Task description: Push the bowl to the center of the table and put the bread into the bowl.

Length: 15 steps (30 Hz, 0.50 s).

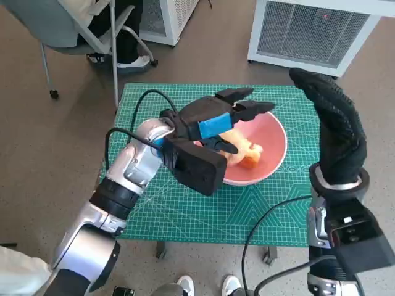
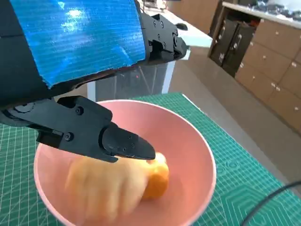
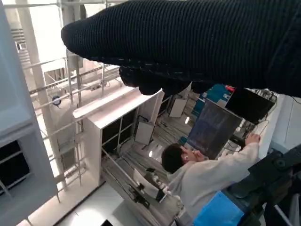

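Left hand [image 1: 217, 121] is hovering over the bowl [image 1: 271, 161], fingers spread apart: the upper ones are reaching out past the far rim, a lower one [image 2: 120, 141] is pointing down into the bowl. It's gripping nothing. That lower finger is sitting right above the pale piece of bread [image 2: 117, 181]; can't tell whether it's touching, since the bread is blurred in the left wrist view.

Two pieces of bread are inside the bowl, a pale one still moving and an orange-brown one toward the right side of the bowl.

Bowl is pink, upright, standing on the green cutting mat [image 1: 185, 209] that's covering the worktop. It's sitting right of the mat's middle, nearer the far edge than the near one.

Right hand [image 1: 336, 126] is raised above the right end of the worktop, gloved fingers pointing up and away, well apart from the bowl. It's holding nothing; how far the fingers are parted isn't clear in any view.

A black cable [image 1: 265, 228] is looping over the near right part of the mat. Beyond the worktop: a white slatted unit [image 1: 315, 31] at far right, a chair [image 1: 80, 37] at far left with a person's legs beside it. Right wrist view, turned, is showing a person in a pale top [image 3: 207, 176].
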Tool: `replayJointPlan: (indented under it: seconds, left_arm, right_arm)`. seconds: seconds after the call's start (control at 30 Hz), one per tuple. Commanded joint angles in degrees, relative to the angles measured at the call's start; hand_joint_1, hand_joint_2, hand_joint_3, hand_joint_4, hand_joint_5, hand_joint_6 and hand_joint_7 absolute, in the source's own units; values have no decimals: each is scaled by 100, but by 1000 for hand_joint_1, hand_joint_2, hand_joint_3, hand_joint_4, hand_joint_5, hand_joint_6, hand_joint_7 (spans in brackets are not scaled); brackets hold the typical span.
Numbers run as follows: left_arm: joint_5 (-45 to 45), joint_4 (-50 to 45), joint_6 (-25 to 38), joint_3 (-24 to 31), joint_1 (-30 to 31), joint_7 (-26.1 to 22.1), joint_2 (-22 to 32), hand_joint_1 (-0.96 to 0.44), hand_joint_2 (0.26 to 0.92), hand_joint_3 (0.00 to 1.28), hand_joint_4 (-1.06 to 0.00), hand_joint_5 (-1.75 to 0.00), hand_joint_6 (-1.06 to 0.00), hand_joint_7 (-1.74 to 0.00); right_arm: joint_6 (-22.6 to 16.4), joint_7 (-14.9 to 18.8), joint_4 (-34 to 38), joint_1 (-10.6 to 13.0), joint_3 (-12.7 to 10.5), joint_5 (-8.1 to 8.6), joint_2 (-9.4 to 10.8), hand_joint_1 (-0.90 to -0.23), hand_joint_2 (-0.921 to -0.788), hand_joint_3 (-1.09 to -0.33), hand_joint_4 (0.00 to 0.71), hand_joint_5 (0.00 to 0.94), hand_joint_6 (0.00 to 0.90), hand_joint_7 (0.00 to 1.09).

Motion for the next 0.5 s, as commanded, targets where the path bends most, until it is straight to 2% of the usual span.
replayJointPlan:
  seconds: [0.03,0.3,0.5]
  left_arm:
    - [-265,138,-205,211,-126,5,38,-455,921,117,1,1,-157,-36]
    - [-1769,57,-386,1103,134,-521,-35,-458,921,188,-29,-12,-200,-53]
    - [-2983,-499,-200,1812,555,-508,-411,-432,921,263,-96,-39,-249,-88]
  right_arm:
    - [96,-68,-25,117,-12,-94,18,-559,-921,-740,291,1,16,705]
    - [196,-72,-102,70,-33,-42,-24,-542,-921,-743,292,1,18,702]
    - [364,-72,-268,19,-43,4,-48,-541,-921,-742,281,0,22,699]
